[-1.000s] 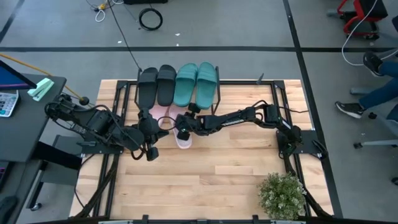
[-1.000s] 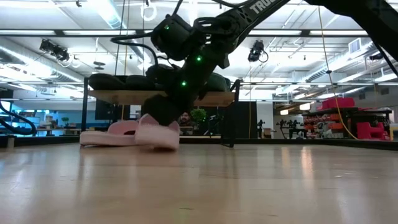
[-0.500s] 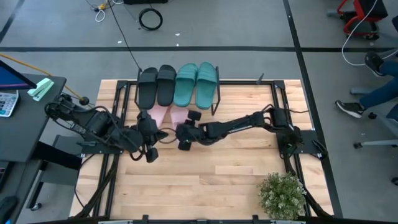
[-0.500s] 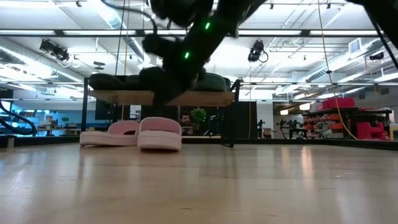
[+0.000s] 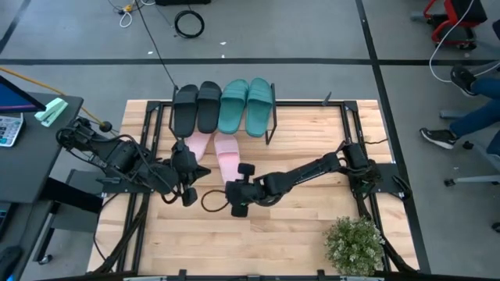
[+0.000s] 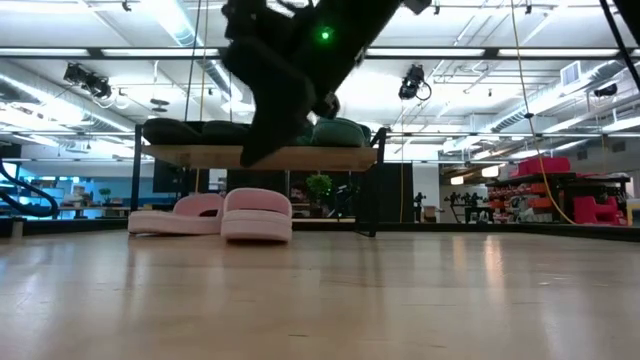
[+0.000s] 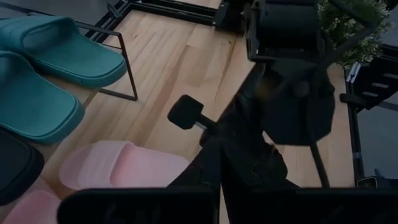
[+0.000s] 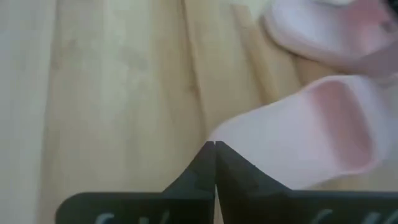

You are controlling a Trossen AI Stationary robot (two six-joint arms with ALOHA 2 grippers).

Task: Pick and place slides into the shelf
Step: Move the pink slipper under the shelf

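The shelf point(image 5: 223, 125) stands at the table's far edge, with two black slides point(image 5: 197, 108) and two teal slides point(image 5: 246, 105) lying on its plank top. Two pink slides lie flat on the table side by side, one point(image 5: 198, 144) partly under the shelf and the other point(image 5: 227, 158) just in front of it. In the low view both pink slides point(image 6: 258, 213) rest on their soles below the plank point(image 6: 260, 157). My right gripper point(image 5: 234, 191) hovers shut just near of the second pink slide point(image 8: 311, 134). My left gripper point(image 5: 186, 197) is shut, left of the pink slides.
A potted plant point(image 5: 355, 243) stands at the table's near right corner. A dark cable loop point(image 5: 211, 201) lies between the two grippers. A person's legs point(image 5: 469, 117) show beyond the right edge. Bare wood stretches across the near middle of the table point(image 5: 266, 242).
The right gripper has let go of the second pink slide, which was tipped on the table and now lies flat beside the first one. The gripper then rose and drew back toward the table's near edge.
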